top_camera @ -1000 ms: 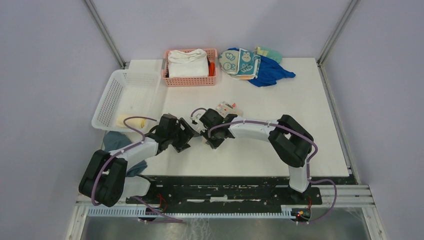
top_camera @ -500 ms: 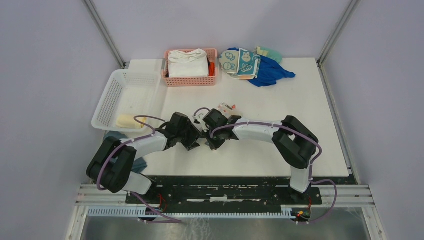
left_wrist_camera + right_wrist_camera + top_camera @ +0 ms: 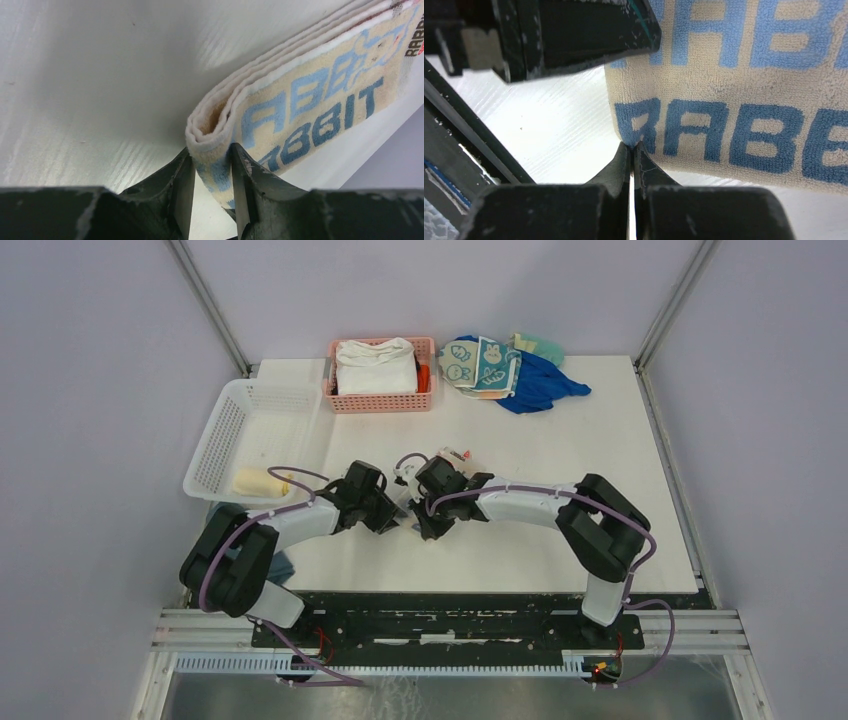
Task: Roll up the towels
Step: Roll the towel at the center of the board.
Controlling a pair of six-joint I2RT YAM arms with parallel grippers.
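The beige towel with blue RABBIT lettering (image 3: 310, 100) lies folded into a long strip on the white table. My left gripper (image 3: 211, 151) is shut on its rolled near end, with a finger pressed against each side. My right gripper (image 3: 631, 145) is shut, its tips touching the lower edge of that towel (image 3: 744, 120). In the top view both grippers, left (image 3: 388, 514) and right (image 3: 424, 516), meet mid-table and hide most of the towel. A rolled yellow towel (image 3: 258, 482) lies in the white basket (image 3: 232, 415). The rabbit-face towel (image 3: 478, 364) rests at the back.
A pink basket (image 3: 382, 400) holding a thick white folded cloth (image 3: 376, 366) stands at the back. A blue cloth (image 3: 542, 386) lies under the rabbit-face towel. A grey-blue cloth (image 3: 232, 521) hangs off the table's left edge near the left arm.
My left gripper has moved right to the RABBIT towel and its jaws have narrowed onto the rolled end. The right gripper has stayed shut and shifted slightly right.
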